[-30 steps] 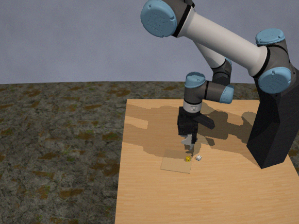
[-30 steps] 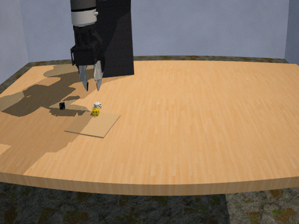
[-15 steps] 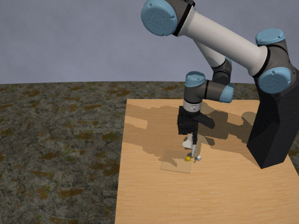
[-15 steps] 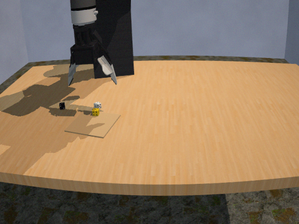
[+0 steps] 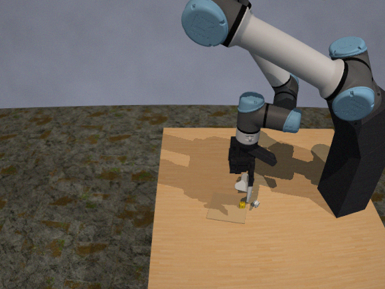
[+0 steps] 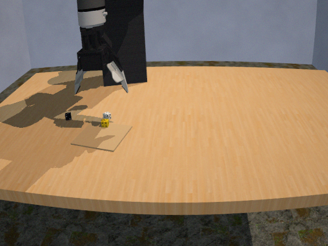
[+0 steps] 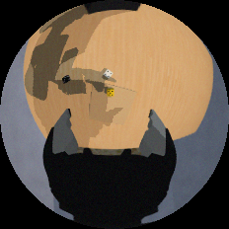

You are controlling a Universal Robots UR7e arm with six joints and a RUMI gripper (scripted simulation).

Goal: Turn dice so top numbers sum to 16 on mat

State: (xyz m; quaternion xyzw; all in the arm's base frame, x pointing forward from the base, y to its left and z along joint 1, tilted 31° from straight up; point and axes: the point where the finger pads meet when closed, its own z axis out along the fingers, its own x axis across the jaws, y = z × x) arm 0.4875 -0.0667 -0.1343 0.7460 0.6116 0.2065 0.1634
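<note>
Your gripper (image 6: 100,90) hangs wide open, holding nothing. Below it sit small, hard, light dice: yellow die (image 6: 104,123), white die (image 6: 107,115), black die (image 6: 68,116). Pinch two flat sides.

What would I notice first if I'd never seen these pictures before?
Probably the big robot arm with blue caps, reaching over the wooden table. Its gripper hangs wide open and holds nothing, above three tiny dice. The yellow die sits at the mat's far corner, the white die just behind it off the mat, and the black die off to the left in shadow.
</note>
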